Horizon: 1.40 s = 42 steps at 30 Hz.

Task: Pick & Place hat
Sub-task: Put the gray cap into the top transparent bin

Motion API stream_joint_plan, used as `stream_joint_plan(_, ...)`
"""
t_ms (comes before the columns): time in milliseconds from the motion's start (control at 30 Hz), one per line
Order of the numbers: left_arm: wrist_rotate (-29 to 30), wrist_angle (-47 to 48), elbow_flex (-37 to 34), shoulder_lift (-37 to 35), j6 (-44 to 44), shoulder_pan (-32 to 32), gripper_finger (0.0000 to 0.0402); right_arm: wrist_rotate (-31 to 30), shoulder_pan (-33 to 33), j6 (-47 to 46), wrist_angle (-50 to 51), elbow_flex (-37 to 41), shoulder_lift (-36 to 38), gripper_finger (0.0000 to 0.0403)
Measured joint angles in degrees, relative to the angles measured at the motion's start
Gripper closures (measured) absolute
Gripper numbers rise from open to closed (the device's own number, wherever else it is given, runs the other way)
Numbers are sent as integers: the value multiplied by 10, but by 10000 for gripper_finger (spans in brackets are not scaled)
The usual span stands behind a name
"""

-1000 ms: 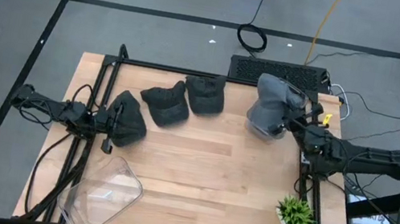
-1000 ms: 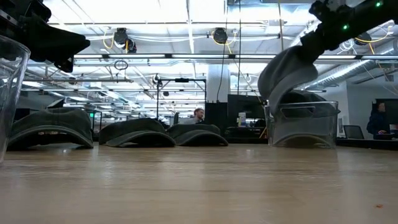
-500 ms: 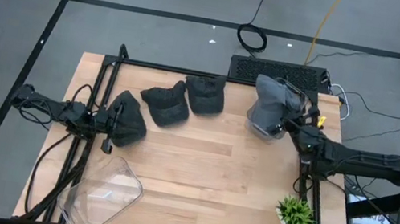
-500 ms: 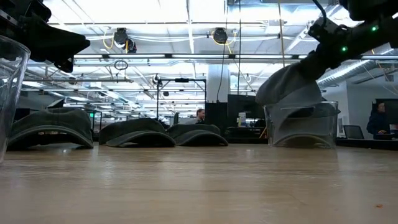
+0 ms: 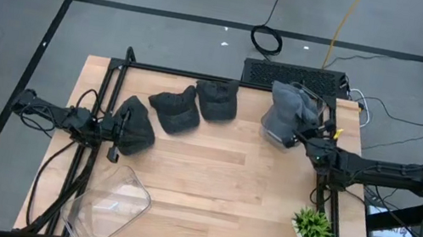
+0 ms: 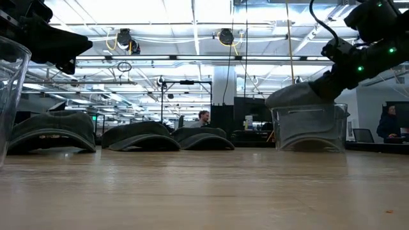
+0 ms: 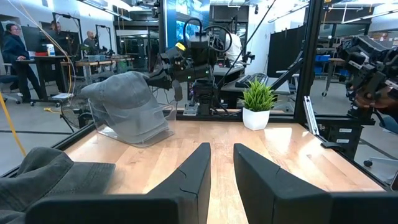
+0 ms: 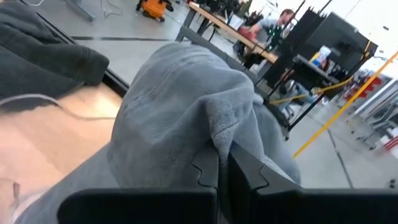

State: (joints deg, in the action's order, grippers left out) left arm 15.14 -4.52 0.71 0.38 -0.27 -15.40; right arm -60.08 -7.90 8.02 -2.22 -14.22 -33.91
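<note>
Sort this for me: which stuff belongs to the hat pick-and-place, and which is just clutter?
Job:
- grey hat, pinched in the right hand
- clear bin it is being lowered into
- three dark hats waiting on the table's far side
- left hand, open, near the leftmost dark hat

Lying about:
- potted plant
- empty clear container
- keyboard

Looking level across the wooden table (image 6: 204,191), you see a clear bin (image 6: 310,128) standing toward the right. A grey hat (image 6: 295,96) lies over the bin's rim, and the right gripper (image 6: 326,86) is clamped on the hat just above that rim. Well to the left of the bin, three dark hats (image 6: 137,136) sit in a row on the table. Far left of the bin, the left gripper (image 6: 61,45) hangs above the table.
</note>
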Motion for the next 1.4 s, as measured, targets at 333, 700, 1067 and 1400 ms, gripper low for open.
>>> stream_joint_plan(333,0,0,0,0,0,0,325,1,0,-13,3,4,0,366)
stream_joint_plan(700,0,0,0,0,0,0,325,1,0,-13,3,-14,0,234)
stream_joint_plan(1067,0,0,0,0,0,0,325,1,0,13,3,-82,0,118)
stream_joint_plan(1400,0,0,0,0,0,0,325,100,3,46,10,-218,-27,129)
